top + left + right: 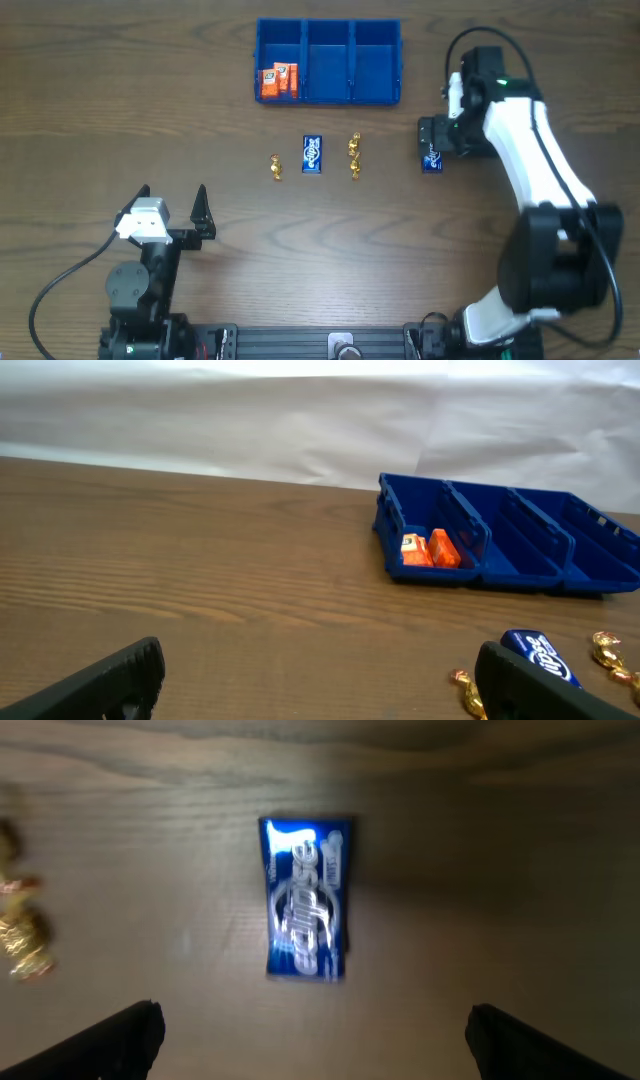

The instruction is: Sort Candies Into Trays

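Beneath the right jaws — spread wide — a blue bar (305, 900), left jaws open, orange packs (432, 550), perhaps three, in tray (385, 530).

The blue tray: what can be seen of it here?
The blue tray looks like moulded plastic, one rectangular bin split by two walls into three open-topped compartments side by side. It sits flat on the wooden table, at the far side from the arm bases. Its left compartment holds orange packets; the other two are empty.
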